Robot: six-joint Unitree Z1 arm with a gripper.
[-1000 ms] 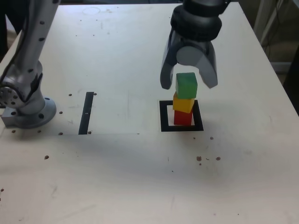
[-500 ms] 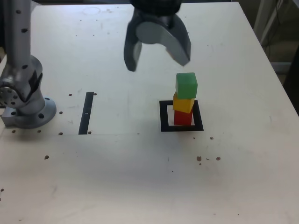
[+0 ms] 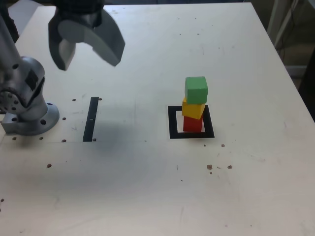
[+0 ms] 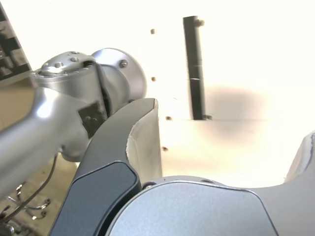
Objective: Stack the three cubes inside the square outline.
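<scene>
Three cubes stand stacked in the exterior view: the red cube (image 3: 192, 124) at the bottom, the yellow cube (image 3: 194, 108) on it, the green cube (image 3: 196, 90) on top. The stack rests inside the square outline (image 3: 172, 123), a thick black frame. My gripper (image 3: 87, 56) hangs high at the exterior view's upper left, far from the stack, open and empty. In the wrist view my gripper (image 4: 224, 142) shows wide jaws with nothing between them; the cubes are out of that view.
A narrow black strip (image 3: 91, 118) (image 4: 194, 66) lies on the table between the arm's base (image 3: 29, 115) (image 4: 106, 81) and the outline. Small dark specks dot the pale table (image 3: 147, 187). The table's right edge runs well away from the stack's side.
My gripper has risen and swung away to the exterior view's left, still wide open. The stack has stayed put.
</scene>
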